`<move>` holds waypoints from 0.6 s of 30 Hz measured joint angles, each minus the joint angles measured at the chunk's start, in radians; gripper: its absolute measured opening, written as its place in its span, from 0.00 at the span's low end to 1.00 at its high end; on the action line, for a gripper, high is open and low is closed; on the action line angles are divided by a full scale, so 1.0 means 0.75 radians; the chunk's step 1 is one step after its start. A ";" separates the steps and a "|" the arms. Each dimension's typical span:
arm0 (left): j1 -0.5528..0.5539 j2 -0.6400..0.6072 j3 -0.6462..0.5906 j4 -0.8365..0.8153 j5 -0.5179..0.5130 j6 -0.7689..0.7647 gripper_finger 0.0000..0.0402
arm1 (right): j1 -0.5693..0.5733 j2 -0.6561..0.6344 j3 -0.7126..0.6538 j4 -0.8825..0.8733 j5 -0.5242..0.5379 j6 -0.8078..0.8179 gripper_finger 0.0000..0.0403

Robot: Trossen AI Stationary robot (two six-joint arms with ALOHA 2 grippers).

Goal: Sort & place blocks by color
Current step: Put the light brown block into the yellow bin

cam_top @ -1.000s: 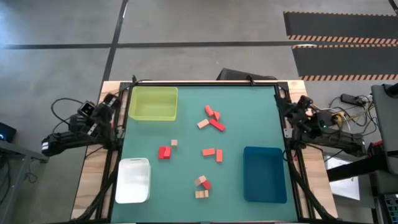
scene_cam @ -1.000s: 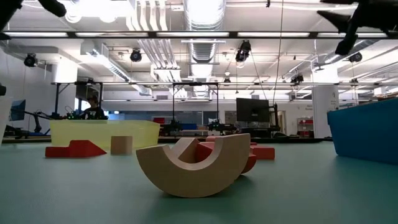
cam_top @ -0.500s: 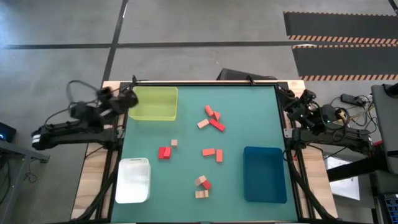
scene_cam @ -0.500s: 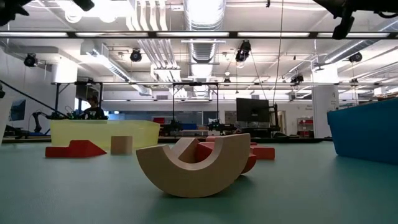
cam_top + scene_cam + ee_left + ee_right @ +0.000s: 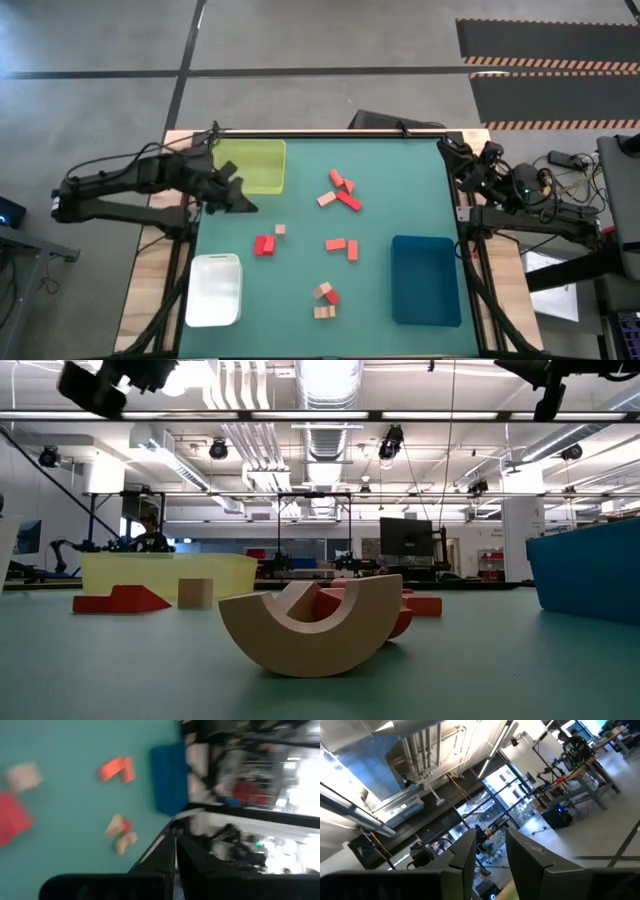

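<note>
**A:** Left arm's swung in since a second ago. left gripper (image 5: 238,200) now over the mat's left part, near the yellow-green tray (image 5: 247,166)'s near right corner.

**B:** Fingers?

**A:** Left wrist view shows them nearly together, nothing between. right gripper (image 5: 462,170) at the table's far right edge, a narrow gap between its fingers, nothing held.

**B:** Blocks?

**A:** blocks (image 5: 340,188) all on the mat (image 5: 300,300), scattered mid-table. white tray (image 5: 214,290) near left, blue tray (image 5: 425,281) near right.

Blurred blocks (image 5: 116,769) lie on green table (image 5: 65,810) near blue tray (image 5: 169,779).
</note>
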 joint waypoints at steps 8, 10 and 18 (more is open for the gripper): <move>-0.122 0.322 0.247 -0.326 -0.004 -0.162 0.00 | 0.000 0.001 0.000 -0.033 0.001 0.003 0.24; -0.149 0.408 0.291 -0.400 -0.012 -0.170 0.00 | 0.000 0.001 0.000 -0.046 0.001 0.004 0.24; -0.262 0.717 0.468 -0.471 -0.131 -0.318 0.00 | 0.000 0.000 0.000 -0.047 0.000 -0.028 0.24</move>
